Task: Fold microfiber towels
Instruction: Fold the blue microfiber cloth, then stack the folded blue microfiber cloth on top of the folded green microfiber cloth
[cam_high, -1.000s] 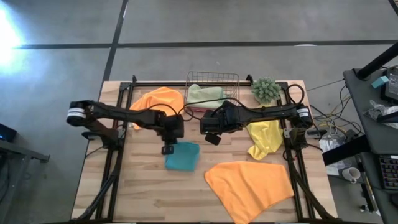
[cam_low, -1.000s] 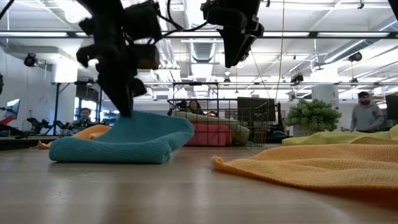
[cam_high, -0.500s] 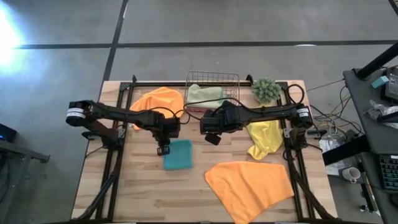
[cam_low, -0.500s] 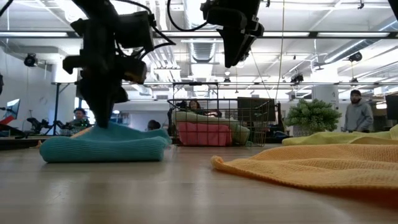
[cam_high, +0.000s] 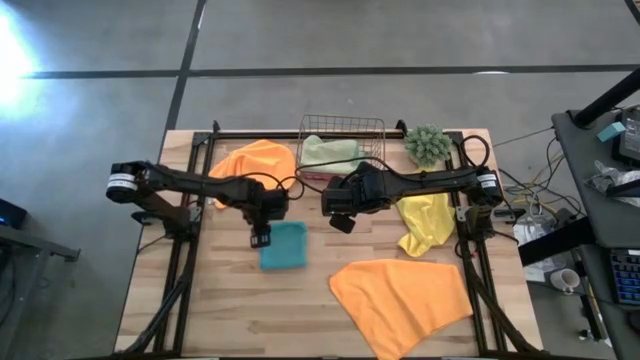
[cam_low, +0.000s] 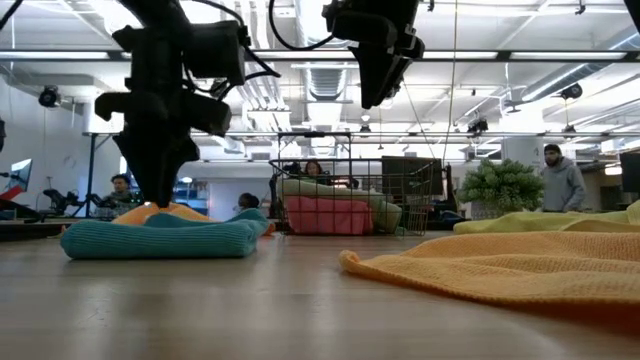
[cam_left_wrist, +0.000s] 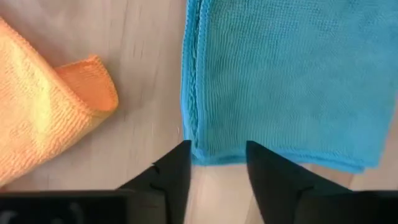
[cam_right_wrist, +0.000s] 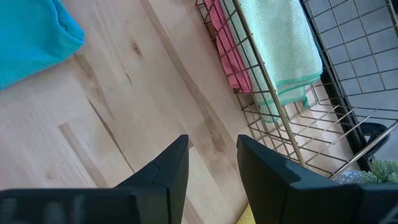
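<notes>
1. The teal towel (cam_high: 283, 245) lies folded flat on the table (cam_high: 230, 310), near the middle.
2. The left gripper (cam_left_wrist: 217, 163) is right over the towel's edge. Its fingers are a little apart and hold nothing.
3. The right gripper (cam_right_wrist: 211, 163) hangs above the table beside the wire basket (cam_high: 342, 127), fingers a little apart and empty.
</notes>
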